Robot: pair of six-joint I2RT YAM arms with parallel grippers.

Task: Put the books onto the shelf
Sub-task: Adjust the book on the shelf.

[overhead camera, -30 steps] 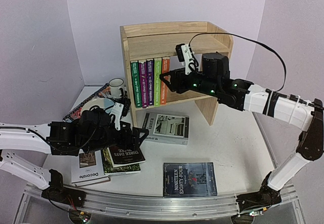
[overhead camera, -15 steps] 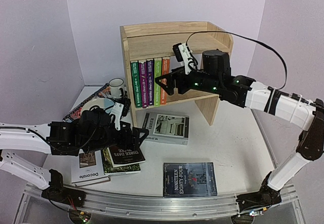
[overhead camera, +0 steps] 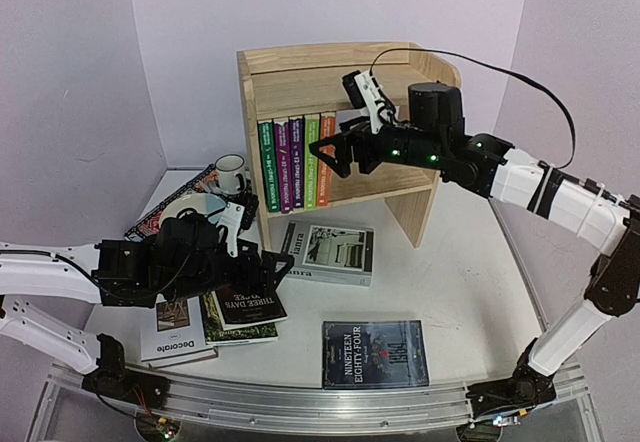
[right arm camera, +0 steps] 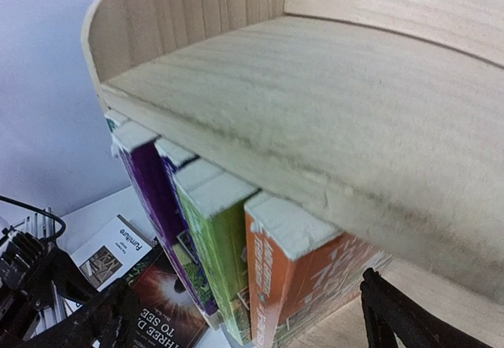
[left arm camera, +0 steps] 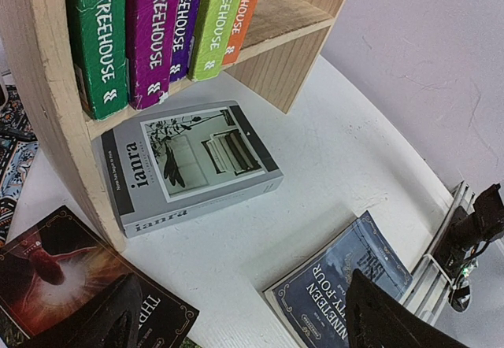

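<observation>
– Standing upright on the lower board of the shelf [overhead camera: 270, 62] I count five books. From the left they are the green book [overhead camera: 266, 167], the purple book [overhead camera: 282, 162], the darker purple book [overhead camera: 296, 160], the light green book [overhead camera: 311, 160] and the orange book [overhead camera: 326, 132]. Do you agree?

– Yes. Their spines face out and they press side to side along the left half of that board.

– Where is the right gripper [overhead camera: 332, 157]?

– It hangs just in front of the orange book with its fingers spread wide, pinching nothing. In its wrist view the top of the orange book shows between the two fingers, farther in.

– And the other books?

– They lie flat on the table [overhead camera: 460, 282]. The grey "ianra" book [overhead camera: 328, 252] is just in front of the foot of the shelf. "Nineteen Eighty-Four" [overhead camera: 375, 352] is near the middle of the near edge. Toward the near left corner, the dark "Three Days to See" [overhead camera: 250, 307] rests on a green-covered book [overhead camera: 235, 334], with the white "Decorate" [overhead camera: 175, 340] just beside them on the left.

– What about the left gripper [left arm camera: 244, 316]?

– It is over that pile with its fingers spread apart and nothing between them. I cannot tell whether it touches the dark cover.

– Is there anything else?

– A mug [overhead camera: 230, 172] sits at the patterned mat [overhead camera: 170, 210] by the table's left edge, beside the left panel of the shelf.
</observation>
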